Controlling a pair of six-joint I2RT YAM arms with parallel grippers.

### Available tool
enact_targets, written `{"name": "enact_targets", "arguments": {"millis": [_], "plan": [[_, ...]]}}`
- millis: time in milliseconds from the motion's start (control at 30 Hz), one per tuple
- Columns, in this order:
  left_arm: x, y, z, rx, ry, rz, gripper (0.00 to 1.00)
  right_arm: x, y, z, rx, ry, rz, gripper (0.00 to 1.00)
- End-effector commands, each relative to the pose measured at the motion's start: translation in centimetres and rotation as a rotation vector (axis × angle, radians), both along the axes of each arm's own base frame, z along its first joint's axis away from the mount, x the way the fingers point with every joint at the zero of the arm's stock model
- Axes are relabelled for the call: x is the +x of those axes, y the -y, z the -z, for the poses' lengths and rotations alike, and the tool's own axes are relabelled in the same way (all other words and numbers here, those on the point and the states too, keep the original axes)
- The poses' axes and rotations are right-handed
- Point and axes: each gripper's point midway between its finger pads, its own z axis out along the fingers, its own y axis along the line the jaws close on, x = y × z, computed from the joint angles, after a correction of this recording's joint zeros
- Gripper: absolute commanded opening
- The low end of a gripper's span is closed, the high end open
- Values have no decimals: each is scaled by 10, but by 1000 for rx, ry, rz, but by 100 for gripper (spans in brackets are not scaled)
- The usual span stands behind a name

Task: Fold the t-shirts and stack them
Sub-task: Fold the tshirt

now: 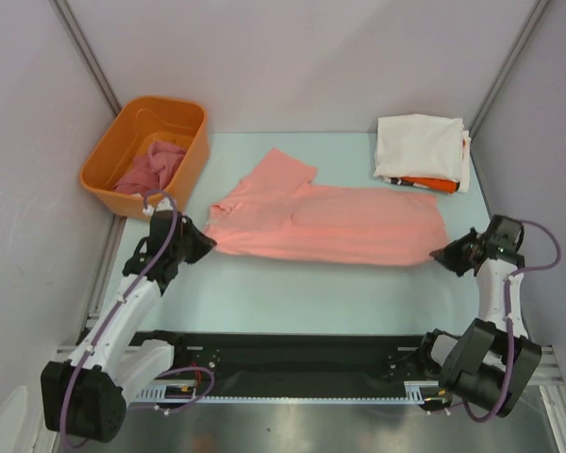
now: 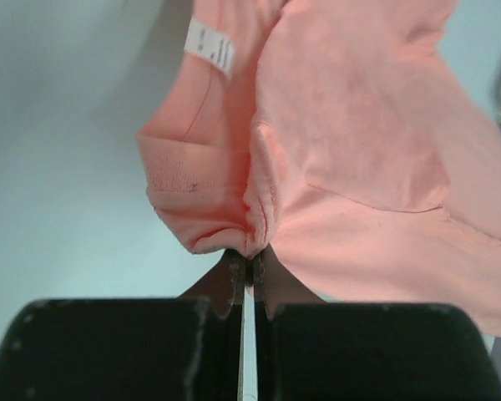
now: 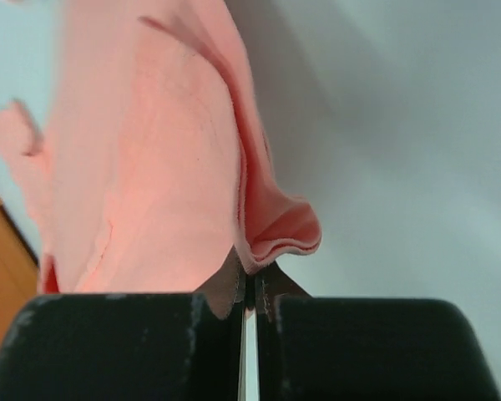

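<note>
- The salmon-pink t-shirt lies spread across the middle of the pale counter. It is stretched lengthwise from left to right and already folded over on itself, with one sleeve pointing toward the far edge.
- An orange tub sits in the far-left corner, just beyond the shirt's left end.
- A cream-white t-shirt, folded into a square, rests in the far-right corner on top of a folded orange t-shirt, of which only a strip shows along the near side.
- A rose-pink t-shirt is crumpled inside the tub.
- The left gripper is at the shirt's left end. Its jaws are pinched together on a bunched fold of the salmon cloth beside the ribbed collar.
- The right gripper is at the opposite end, toward the right edge. Its jaws are closed tight on the doubled hem, and the cloth rises a little off the counter there.
- A small white label shows on the salmon cloth near the collar; its print is too small to read.
</note>
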Motion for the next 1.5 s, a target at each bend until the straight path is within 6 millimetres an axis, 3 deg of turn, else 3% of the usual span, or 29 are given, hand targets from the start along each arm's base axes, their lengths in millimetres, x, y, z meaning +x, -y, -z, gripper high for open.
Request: {"name": "enact_targets", "arguments": {"millis": [0,133,267,467,533,600,633,667,700,733,767,800,833,867,900,933,967,1000,1033,1067,1133,1200,1233,1300,1333,1367,1400,1433,1467], "plan": [[-44,-16,49,30,-159,-68,1,-43,-14,55,71,-180,14,0],[-71,-16,65,5,-222,-71,5,-46,-12,51,67,-173,76,0],[-85,-16,75,-8,-254,-77,8,-53,-6,51,28,-172,127,2],[-95,-12,79,-42,-278,-80,10,-71,-15,66,74,-198,172,23],[-99,-8,78,-64,-293,-73,10,-78,-14,69,67,-216,193,43],[-103,-1,74,-89,-286,-32,18,-82,-13,66,54,-213,215,69],[-102,2,68,-103,-269,-10,24,-83,-10,64,50,-214,247,90],[-100,6,61,-113,-244,11,40,-79,-7,55,46,-186,255,97],[-95,9,51,-109,-207,47,48,-70,-7,42,42,-126,237,100],[-84,10,31,-98,-146,65,54,-64,-6,33,28,-90,224,100],[-77,9,20,-78,-111,77,59,-54,-1,11,-10,-34,212,100],[-67,2,16,-13,-101,78,63,-52,4,2,-47,-30,215,100],[-52,4,-11,10,-33,95,66,-49,7,-6,-74,-20,202,100],[-43,2,-19,41,-21,101,72,-40,9,-26,-124,16,163,100],[-29,3,-18,92,-28,136,73,-41,11,-30,-146,4,156,100],[-10,6,-39,117,18,153,74,-37,9,-34,-153,4,133,99],[2,8,-44,167,39,192,74,-33,3,-38,-168,15,89,100],[23,13,-33,197,15,216,74,-28,1,-45,-178,39,65,100],[43,18,-52,223,63,228,73,-24,-5,-48,-181,59,31,100],[57,20,-54,247,71,243,70,-20,-11,-52,-179,80,-10,100],[102,27,-53,303,76,278,69,-16,-20,-61,-212,92,-76,100],[134,35,-47,340,69,321,65,-18,-28,-63,-224,76,-125,100],[166,43,-40,347,61,338,64,-18,-32,-66,-230,77,-144,100],[197,59,-34,339,80,411,65,-21,-40,-70,-226,90,-172,100],[225,71,-55,321,144,437,65,-23,-46,-70,-223,98,-188,100],[243,80,-15,310,74,476,64,-24,-49,-71,-219,103,-197,100],[250,87,-2,299,42,522,63,-24,-53,-73,-213,115,-209,100],[275,95,-30,301,118,516,63,-25,-61,-75,-210,124,-236,100],[287,98,11,290,50,518,63,-25,-64,-77,-211,130,-249,100]]}}
